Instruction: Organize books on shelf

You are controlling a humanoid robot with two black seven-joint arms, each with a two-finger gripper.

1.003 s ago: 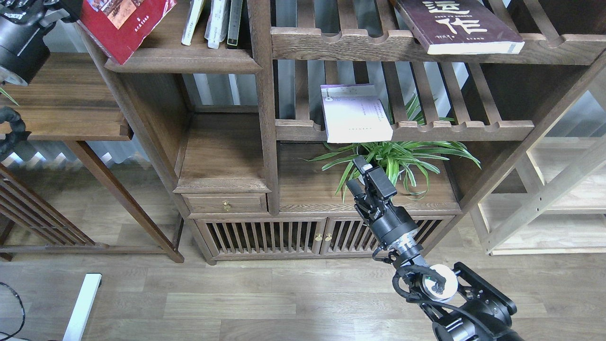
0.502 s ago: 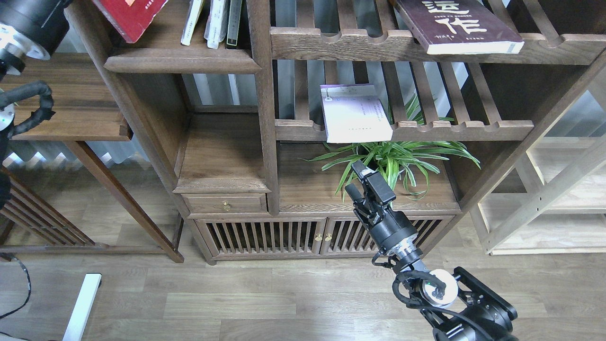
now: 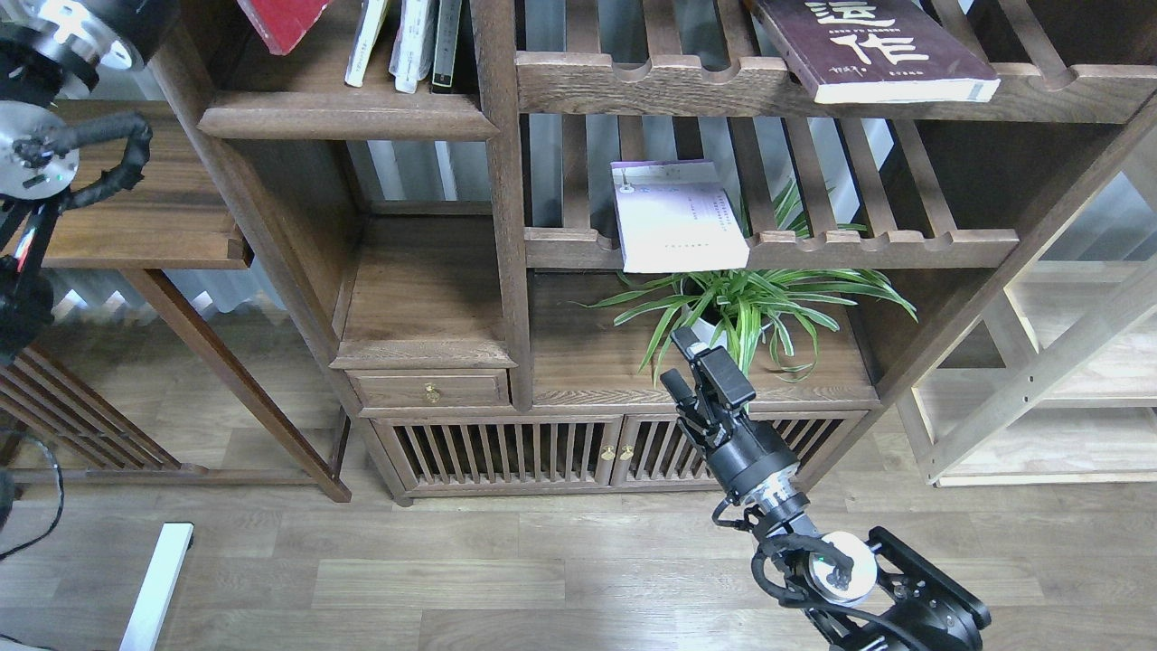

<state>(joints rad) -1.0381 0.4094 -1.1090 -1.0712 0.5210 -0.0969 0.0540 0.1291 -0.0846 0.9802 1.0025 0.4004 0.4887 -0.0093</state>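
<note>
Item: dark brown wooden shelf point(image 3: 348, 116), one solid flat board with a rounded moulded front edge, upper left of the cabinet. Standing on it, toward its right end against the upright post, a few thin pale and dark books point(image 3: 411, 41), leaning slightly. Above its left part, a bright red paperback point(image 3: 282, 20), only the lower corner in view at the top edge, tilted; whether it touches the board cannot be told. Item: thick dark maroon paperback with big white Chinese characters point(image 3: 872, 50), lying flat on the upper slatted rack with scalloped front rail point(image 3: 687, 86), its near corner overhanging the rail. Item: white and pale-lavender paperback with small text point(image 3: 678, 217), lying flat on the lower slatted rack point(image 3: 886, 244), its front edge projecting past the rail, directly above a green spider plant point(image 3: 750, 303). Item: left arm point(image 3: 54, 108), black, at the upper left edge; its gripper lies partly outside the view. Item: right gripper point(image 3: 691, 362), black, two fingers, raised in front of the plant and below the lavender paperback, holding nothing; the fingers stand slightly apart with a narrow gap between them.
</note>
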